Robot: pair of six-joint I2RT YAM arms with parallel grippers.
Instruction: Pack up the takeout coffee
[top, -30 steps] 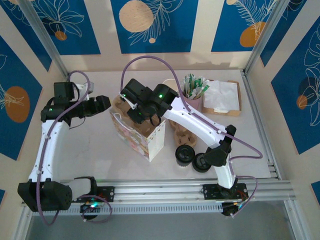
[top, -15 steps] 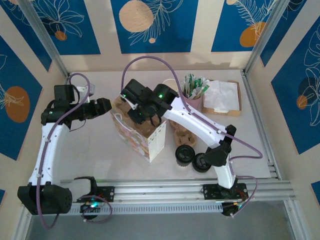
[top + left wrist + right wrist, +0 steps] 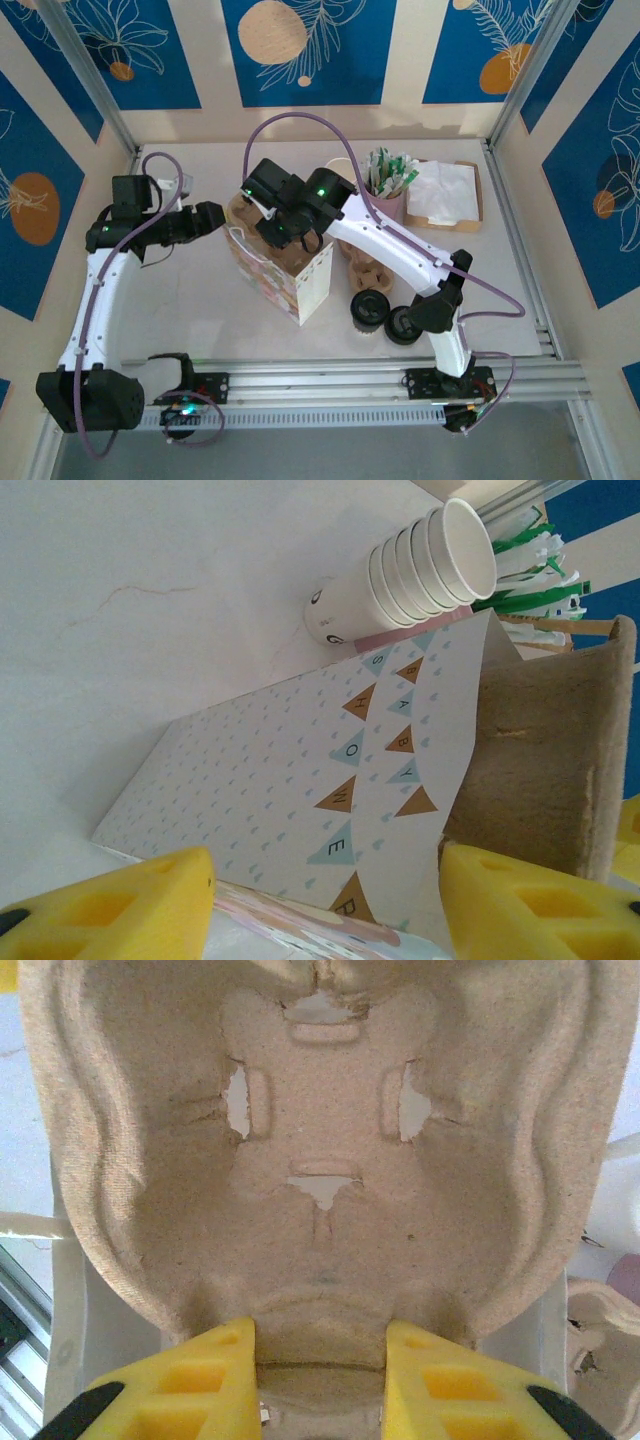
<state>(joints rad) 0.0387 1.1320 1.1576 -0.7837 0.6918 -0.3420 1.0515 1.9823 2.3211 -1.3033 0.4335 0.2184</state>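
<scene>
one coffee [image 3: 368,310] and one loose lid [image 3: 399,326] sit side by side on the surface [image 3: 200,300]. they are nearer the bases than the right tool [image 3: 318,1338], off to its right and well apart from it. one carrier [image 3: 365,268] lies just past the coffee. a second carrier [image 3: 320,1160] is pinched by its edge in the right tool, over the one bag [image 3: 275,275]. the left tool [image 3: 215,217], jaws wide and empty, has edged closer to the bag's left side than a second ago. one cup stack [image 3: 410,570] stands beyond the bag.
</scene>
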